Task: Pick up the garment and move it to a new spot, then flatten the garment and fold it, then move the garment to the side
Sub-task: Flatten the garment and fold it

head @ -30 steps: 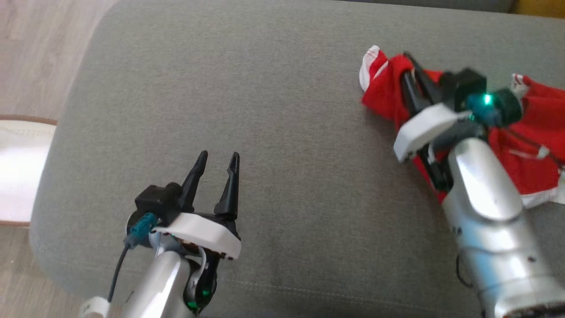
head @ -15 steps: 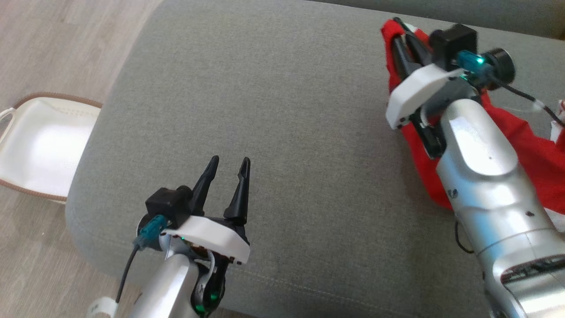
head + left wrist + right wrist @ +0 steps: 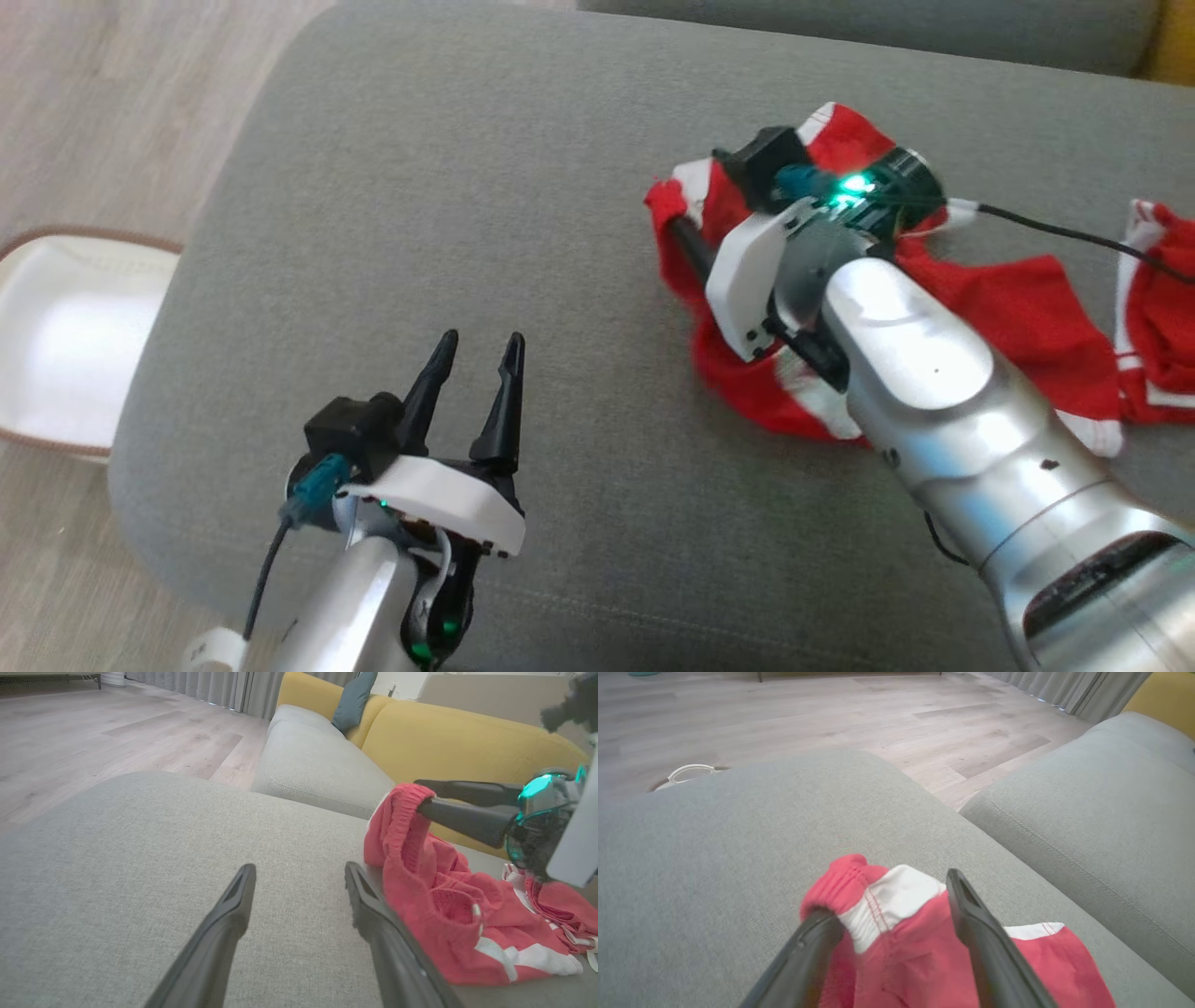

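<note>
The garment (image 3: 1008, 308) is a crumpled red piece with white trim, lying on the right part of the grey cushion (image 3: 467, 187). My right gripper (image 3: 691, 224) is at its left end, low over the cushion. In the right wrist view that gripper (image 3: 885, 896) stands open, and the garment's (image 3: 896, 952) elastic hem drapes over the left finger. The left wrist view shows the hem (image 3: 402, 812) hooked on one finger of the right gripper (image 3: 420, 795). My left gripper (image 3: 481, 338) hovers open and bare over the cushion's front left, apart from the cloth.
A white basket (image 3: 65, 345) with a brown rim sits on the wood floor left of the cushion. A second grey cushion (image 3: 1087, 788) lies beyond a gap. A yellow sofa back (image 3: 444, 732) with a teal pillow (image 3: 352, 700) rises behind.
My right gripper's jaws have parted. The garment it held raised has come left and down and now lies crumpled on the cushion, its hem still hooked on one finger. The head camera has shifted; the left gripper stays put.
</note>
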### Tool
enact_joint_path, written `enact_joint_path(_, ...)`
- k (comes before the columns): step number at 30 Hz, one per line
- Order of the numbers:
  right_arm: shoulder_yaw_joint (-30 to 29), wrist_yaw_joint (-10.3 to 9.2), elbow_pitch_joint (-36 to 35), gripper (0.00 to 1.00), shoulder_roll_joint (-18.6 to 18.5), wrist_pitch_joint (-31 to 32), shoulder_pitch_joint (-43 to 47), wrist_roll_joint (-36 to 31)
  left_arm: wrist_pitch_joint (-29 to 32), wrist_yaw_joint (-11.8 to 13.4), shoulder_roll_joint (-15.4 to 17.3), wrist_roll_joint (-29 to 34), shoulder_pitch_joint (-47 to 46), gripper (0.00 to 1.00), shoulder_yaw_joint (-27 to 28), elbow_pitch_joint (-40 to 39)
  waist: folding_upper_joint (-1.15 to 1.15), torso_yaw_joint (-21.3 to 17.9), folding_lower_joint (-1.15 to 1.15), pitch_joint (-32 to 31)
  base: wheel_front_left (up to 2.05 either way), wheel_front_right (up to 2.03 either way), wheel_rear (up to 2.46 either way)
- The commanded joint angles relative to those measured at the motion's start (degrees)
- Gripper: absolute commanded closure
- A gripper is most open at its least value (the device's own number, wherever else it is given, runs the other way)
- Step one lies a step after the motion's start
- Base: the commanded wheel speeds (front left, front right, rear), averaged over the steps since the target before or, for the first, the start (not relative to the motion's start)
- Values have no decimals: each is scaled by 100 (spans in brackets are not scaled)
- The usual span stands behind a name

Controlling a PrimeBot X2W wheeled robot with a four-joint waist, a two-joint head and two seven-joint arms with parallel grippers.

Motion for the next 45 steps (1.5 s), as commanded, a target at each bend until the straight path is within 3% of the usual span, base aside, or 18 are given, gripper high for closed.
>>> enact_joint_path(1, 117, 37, -186, 0, 114, 56, -199, 33, -32, 15, 20, 32, -222, 0, 219, -205, 0, -144, 0, -33, 0, 0, 0)
enact_joint_path(8, 637, 37, -56, 0, 108, 53, -414, 55, -32, 19, 20, 18, -176, 0, 281, -277, 0, -432, 0, -137, 0, 0, 0)
enact_joint_path(13, 822, 37, -265, 0, -300, -217, -255, 540, -32, 57, 20, -19, -129, 0, 323, -341, 0, -599, 0, -243, 0, 0, 0)
enact_joint_path(21, 445, 37, -1597, 0, -1357, -476, 462, 1561, -32, 91, 20, 11, -117, 0, 463, -486, 0, -901, 0, -255, 0, 0, 0)
enact_joint_path(27, -406, 37, -2569, 0, -1714, -526, 1273, 1702, -32, 57, 20, 83, -127, 0, 568, -530, 0, -1128, 0, -273, 0, 0, 0)
enact_joint_path(32, -1560, 37, -3149, 0, -1422, -677, 2201, 1380, -32, 32, 20, 123, -126, 0, 615, -586, 0, -1248, 0, -299, 0, 0, 0)
enact_joint_path(33, -2017, 37, -3369, 0, -1142, -746, 2618, 1200, -32, 28, 20, 123, -117, 0, 639, -621, 0, -1285, 0, -301, 0, 0, 0)
enact_joint_path(38, -3202, 37, -3837, 0, -307, -942, 3544, 666, -32, -4, 20, 145, -100, 0, 669, -679, 0, -1339, 0, -268, 0, 0, 0)
enact_joint_path(45, -3672, 37, -4246, 0, 81, -918, 4097, 265, -32, -78, 20, 229, -155, 0, 675, -668, 0, -1430, 0, -189, 0, 0, 0)
